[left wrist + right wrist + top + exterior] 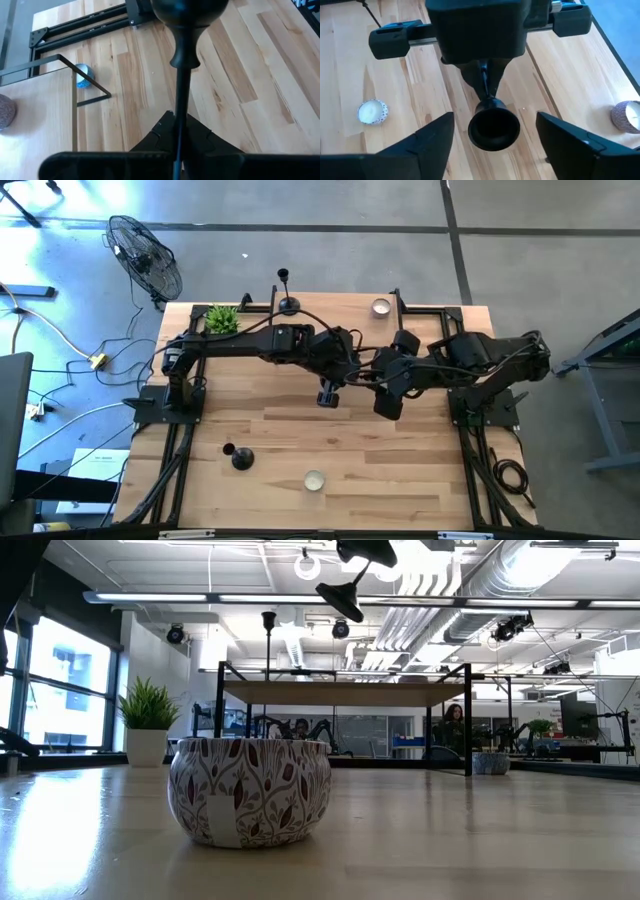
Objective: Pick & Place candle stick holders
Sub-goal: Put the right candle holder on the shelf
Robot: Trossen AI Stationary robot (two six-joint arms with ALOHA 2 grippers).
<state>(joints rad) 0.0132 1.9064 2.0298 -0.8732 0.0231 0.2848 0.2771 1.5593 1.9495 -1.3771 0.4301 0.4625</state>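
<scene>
Right wrist view | L fingers [485, 82] clamp holder [493, 125] stem | R fingers [492, 135] apart, flanking cup

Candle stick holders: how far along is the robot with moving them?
Nothing shows where they belong, so what's finished is unclear. In hand: the left gripper has its jaws shut on one black holder by the stem, above the table, with the right gripper facing it, jaws open. Apparently left: a second holder at the far edge and a third holder near the front left, both standing untouched.
</scene>
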